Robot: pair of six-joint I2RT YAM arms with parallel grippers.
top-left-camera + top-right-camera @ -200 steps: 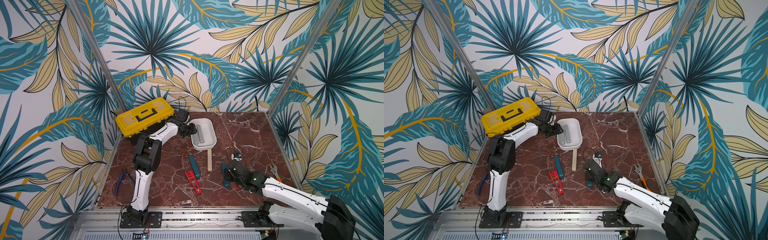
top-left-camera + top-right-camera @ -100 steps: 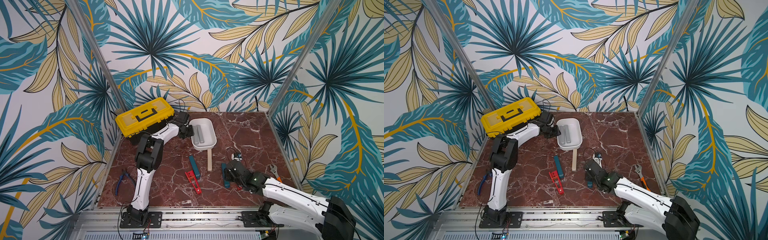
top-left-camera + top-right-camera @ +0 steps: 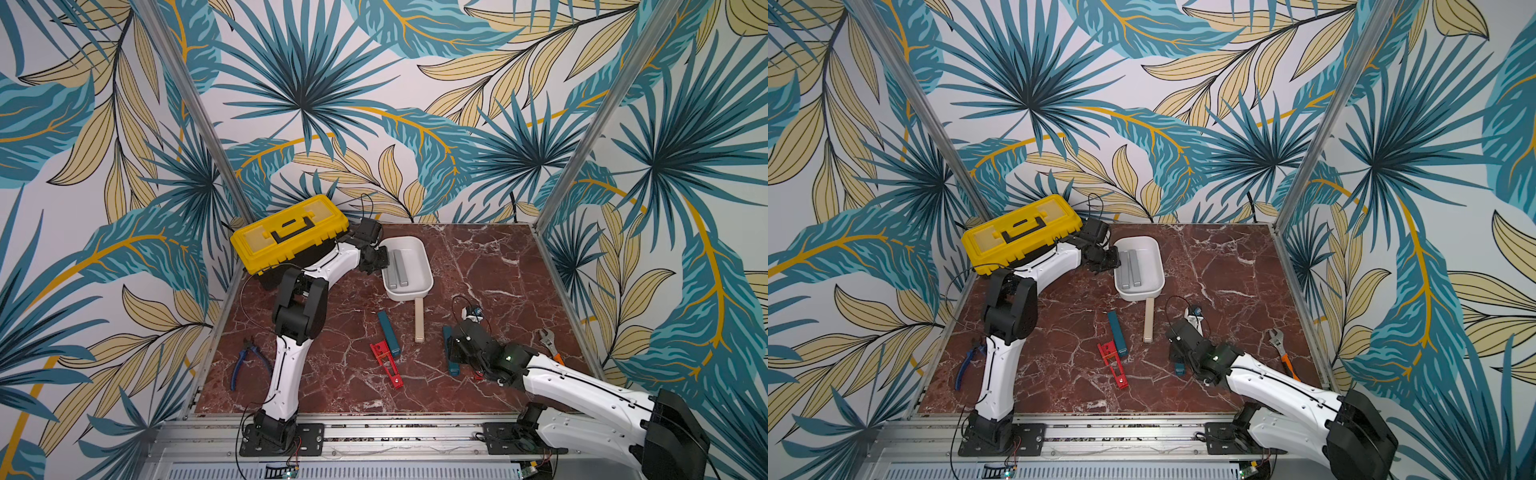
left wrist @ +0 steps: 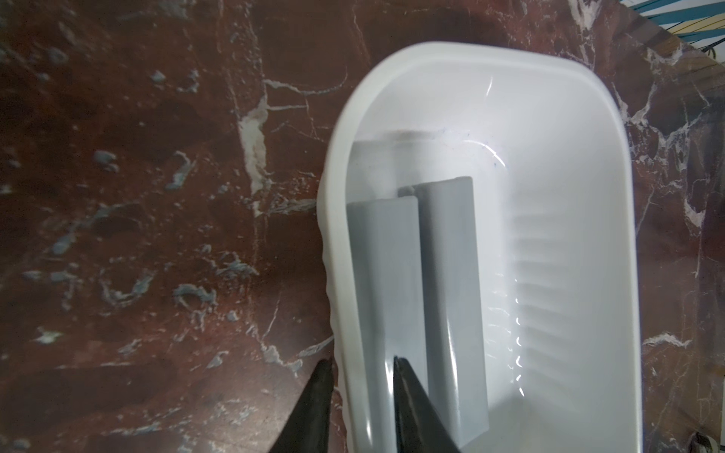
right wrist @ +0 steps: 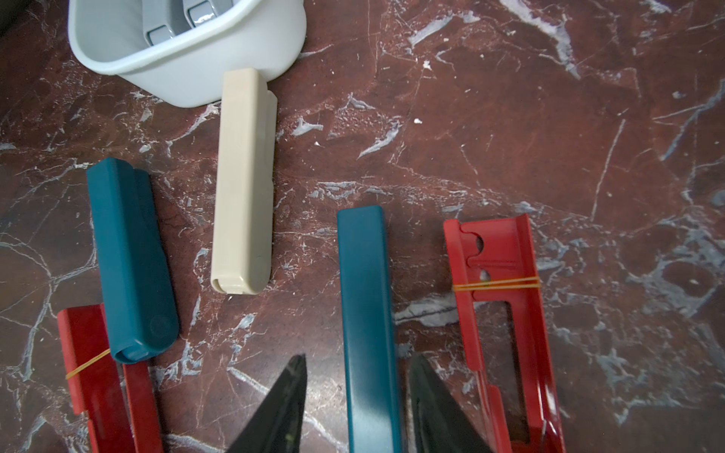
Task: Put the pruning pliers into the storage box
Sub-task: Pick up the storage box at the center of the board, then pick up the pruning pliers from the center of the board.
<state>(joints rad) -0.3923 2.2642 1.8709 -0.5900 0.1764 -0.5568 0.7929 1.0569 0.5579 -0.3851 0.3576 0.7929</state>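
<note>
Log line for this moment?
left end effector: astride storage box wall; right end effector: open astride teal pruning pliers; boxed: two grey pruning pliers

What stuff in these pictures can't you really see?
1. Right wrist view: the bottom edge cuts off the teal bar and the right gripper around it; grip unclear.
2. Both top views: the right gripper covers most of that bar and the red bar beside it.
3. Left wrist view: the bottom edge cuts off the left gripper straddling the storage box wall; pinch unclear.
</note>
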